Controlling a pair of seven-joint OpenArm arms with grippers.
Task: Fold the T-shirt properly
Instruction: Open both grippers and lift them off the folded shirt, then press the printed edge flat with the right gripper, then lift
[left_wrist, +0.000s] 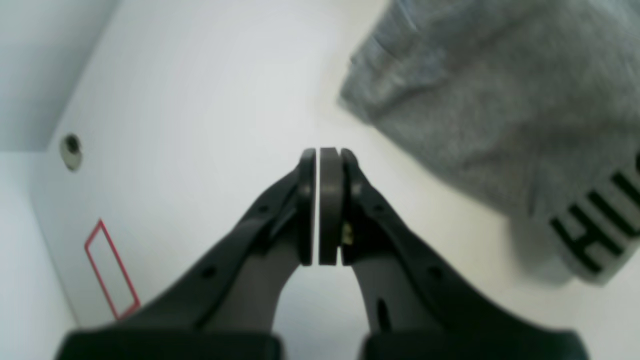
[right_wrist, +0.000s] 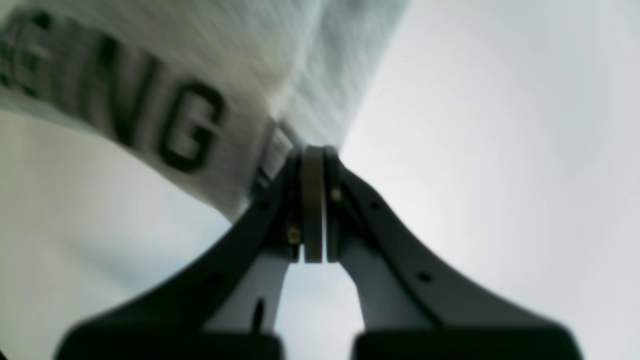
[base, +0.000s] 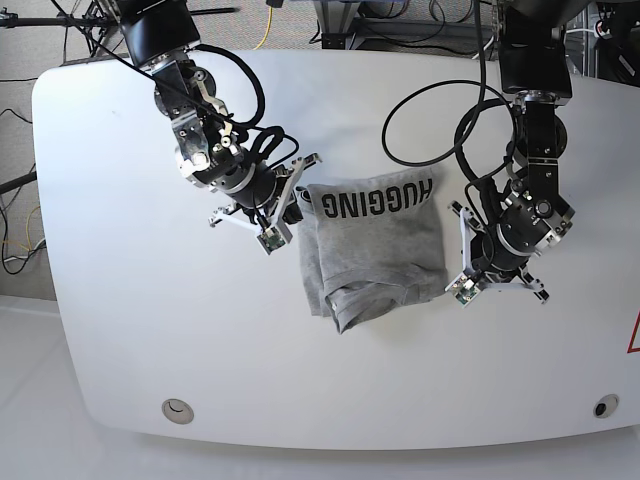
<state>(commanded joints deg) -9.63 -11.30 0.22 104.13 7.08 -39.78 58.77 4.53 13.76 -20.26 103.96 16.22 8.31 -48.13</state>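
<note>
- T-shirt (base: 375, 250) lies mid-table, partly folded into a rough rectangle, "HUGGING" lettering along its far edge; near edge bunched and uneven.
- We see the table (base: 120, 300) white and bare on wide stretches left of the shirt and toward the near rim, so plenty of room there.
- Right gripper (base: 298, 200) sits at the shirt's far-left corner, beside the "G" end of the lettering.
- In the right wrist view, right gripper (right_wrist: 314, 150) has its jaws pressed together at the cloth edge (right_wrist: 280, 135); picture is blurred, so we cannot tell if fabric is actually caught between the pads.
- Left gripper (base: 462, 250) sits just beside the shirt's right edge, apart from it.
- In the left wrist view, left gripper (left_wrist: 322, 152) has pads pressed together with only a sliver of gap, nothing between them; bare table under it, T-shirt (left_wrist: 500, 100) off to one side.
- Red outline mark (left_wrist: 111, 270) and a round hole (left_wrist: 71, 150) show on the table near its edge.
- Black cables (base: 430, 120) loop over the far table area behind the shirt.
</note>
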